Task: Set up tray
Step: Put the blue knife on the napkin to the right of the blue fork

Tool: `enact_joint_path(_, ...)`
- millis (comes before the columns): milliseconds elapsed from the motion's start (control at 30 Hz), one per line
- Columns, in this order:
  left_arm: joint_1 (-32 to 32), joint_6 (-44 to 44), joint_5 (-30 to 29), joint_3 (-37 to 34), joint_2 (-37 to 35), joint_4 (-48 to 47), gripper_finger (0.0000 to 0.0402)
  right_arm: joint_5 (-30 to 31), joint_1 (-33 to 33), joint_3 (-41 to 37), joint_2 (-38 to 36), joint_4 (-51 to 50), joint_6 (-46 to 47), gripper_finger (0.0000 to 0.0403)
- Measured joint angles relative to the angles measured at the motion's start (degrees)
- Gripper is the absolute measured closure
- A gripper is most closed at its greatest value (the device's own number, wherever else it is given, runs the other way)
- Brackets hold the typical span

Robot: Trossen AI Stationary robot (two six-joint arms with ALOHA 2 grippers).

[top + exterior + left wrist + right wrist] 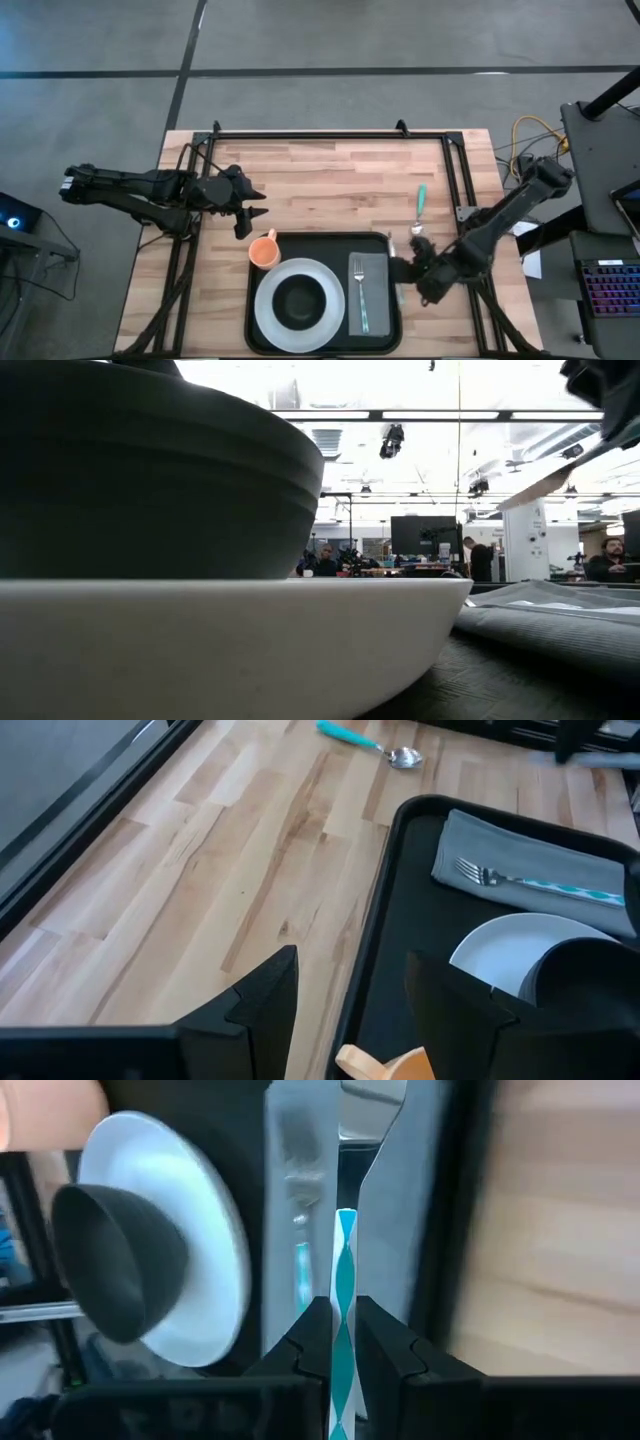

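Right gripper pinches teal-handled utensil over tray.

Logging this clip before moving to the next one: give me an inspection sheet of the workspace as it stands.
Surface: light wooden slat table inside a black frame.
Job's things: large black rectangular tray holds a white round plate with a dark bowl, and a grey folded napkin under a teal-handled fork. An orange cup sits at the tray's far left corner.
Clutter: teal-handled spoon on the wood beyond the tray.
End effectors: left end effector open, by the cup; right end effector shut on a teal-handled utensil at the tray's right edge.
Cables: yellow cable off the table's right.
Surroundings: people at desks in the room behind.
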Motion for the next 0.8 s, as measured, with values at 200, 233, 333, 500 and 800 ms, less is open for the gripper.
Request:
enact_joint_path(200,0.00,-0.09,0.01,-0.01,0.00,-0.01,0.0236,-1.22,-2.26,3.27,12.42,11.11,-0.82,0.0381)
enact_joint_path(233,0.00,-0.09,0.01,0.00,0.00,0.01,0.0236,-1.58,-2.31,4.57,14.49,10.40,-0.36,0.0381)
enact_joint_path(333,0.00,-0.09,0.02,-0.01,0.00,-0.01,0.0236,-3.29,-2.30,8.66,20.17,8.35,0.75,0.0381)
enact_joint_path(500,0.00,-0.08,0.04,-0.01,0.00,-0.01,0.0236,-4.31,-2.27,14.29,26.83,8.39,0.79,0.0381)
enact_joint_path(800,-0.11,0.06,0.18,-0.02,0.00,-0.05,0.0236,-7.15,-3.32,17.58,33.67,5.92,1.33,0.0380)
